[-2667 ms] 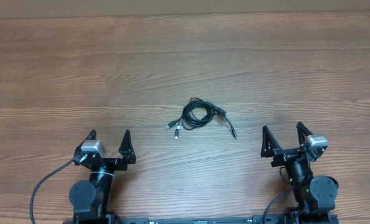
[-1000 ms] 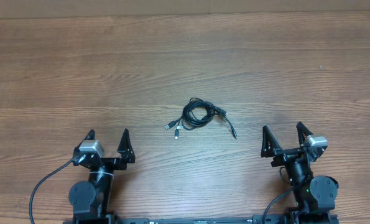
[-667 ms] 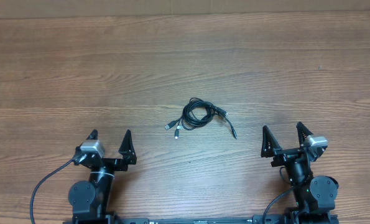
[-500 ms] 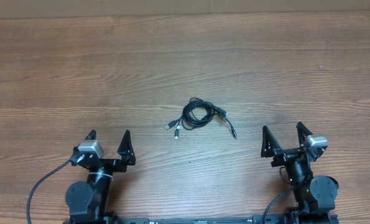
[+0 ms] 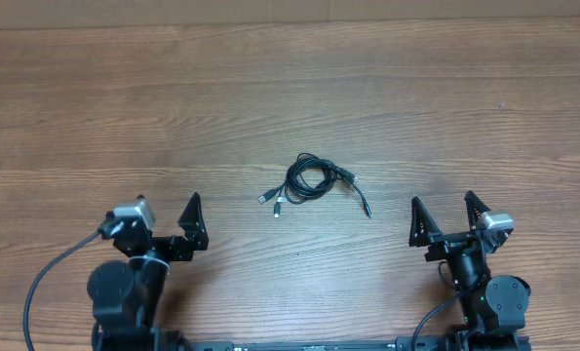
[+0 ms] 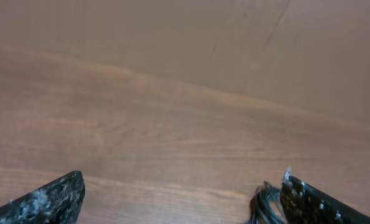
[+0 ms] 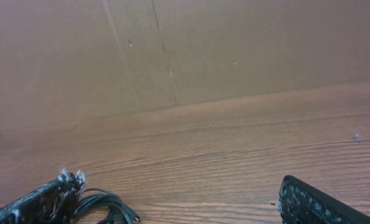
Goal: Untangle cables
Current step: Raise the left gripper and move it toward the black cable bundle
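Observation:
A small tangle of black cables [image 5: 311, 181] lies on the wooden table near its middle, with loose plug ends to its left and lower right. My left gripper [image 5: 165, 210] is open and empty at the near left, well short of the cables. My right gripper [image 5: 444, 209] is open and empty at the near right. The cables show at the lower right of the left wrist view [image 6: 265, 204] and at the lower left of the right wrist view [image 7: 107, 206]. Both wrist views show only the fingertips, spread wide apart.
The wooden table [image 5: 290, 88] stretches wide around the cables. A brown cardboard wall [image 7: 234, 43] stands along the far edge.
My left arm has risen a little and tilted up, so its gripper points more forward. The right arm and the cables have not moved.

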